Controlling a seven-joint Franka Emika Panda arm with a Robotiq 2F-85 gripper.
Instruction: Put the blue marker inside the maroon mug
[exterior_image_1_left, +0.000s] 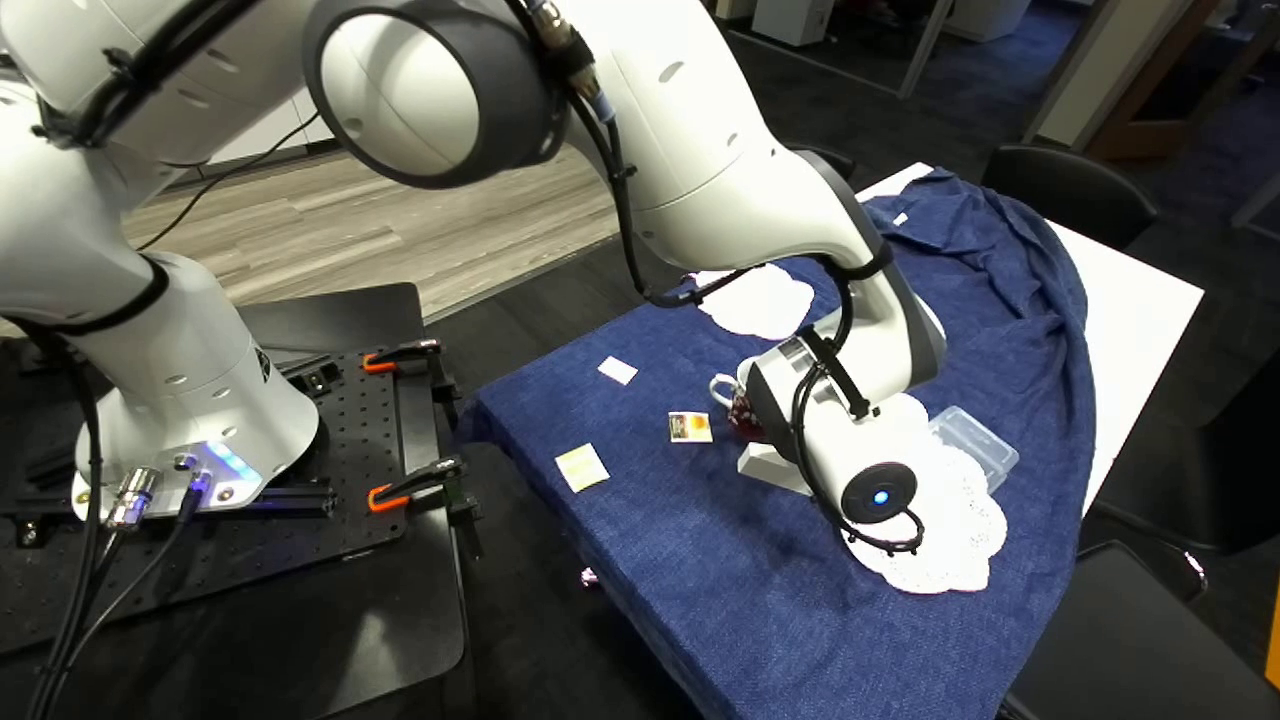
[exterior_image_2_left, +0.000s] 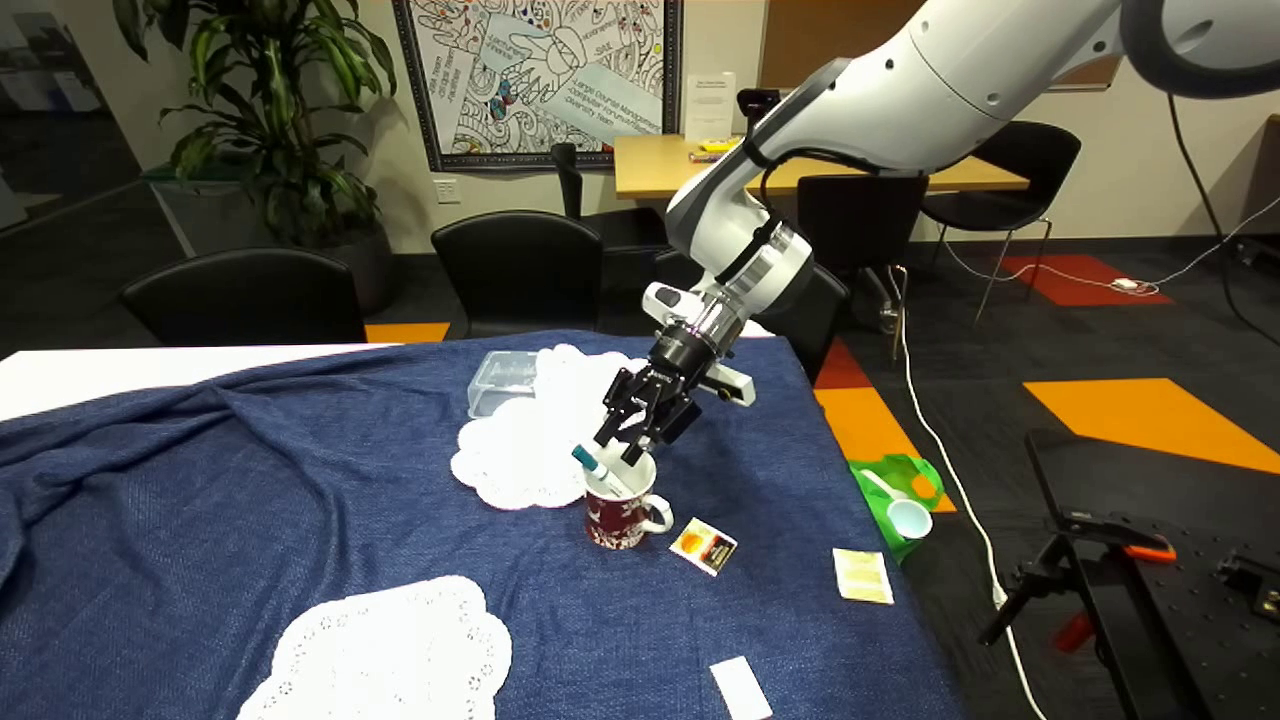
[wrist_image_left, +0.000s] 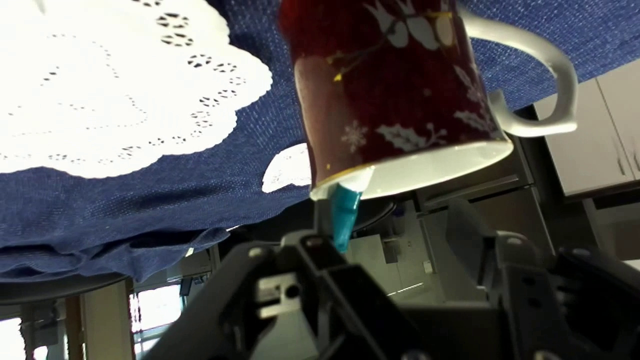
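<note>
The maroon mug (exterior_image_2_left: 615, 520) stands upright on the blue cloth, with its white handle to the side. It also shows in the wrist view (wrist_image_left: 390, 90) and partly behind the wrist in an exterior view (exterior_image_1_left: 744, 417). The blue marker (exterior_image_2_left: 588, 461) leans inside the mug, its teal end sticking out above the rim. In the wrist view the marker's teal end (wrist_image_left: 345, 216) overlaps one finger; I cannot tell whether they touch. My gripper (wrist_image_left: 392, 220) is open, its fingers wide apart at the mug's mouth. The marker's lower part is hidden in the mug.
White lace doilies (exterior_image_2_left: 525, 455) lie behind the mug, with a clear plastic box (exterior_image_2_left: 502, 380) beside them. Another doily (exterior_image_2_left: 390, 650) lies in front. An orange packet (exterior_image_2_left: 703, 546), a yellow packet (exterior_image_2_left: 862, 576) and a white packet (exterior_image_2_left: 740, 688) lie near the mug's handle side.
</note>
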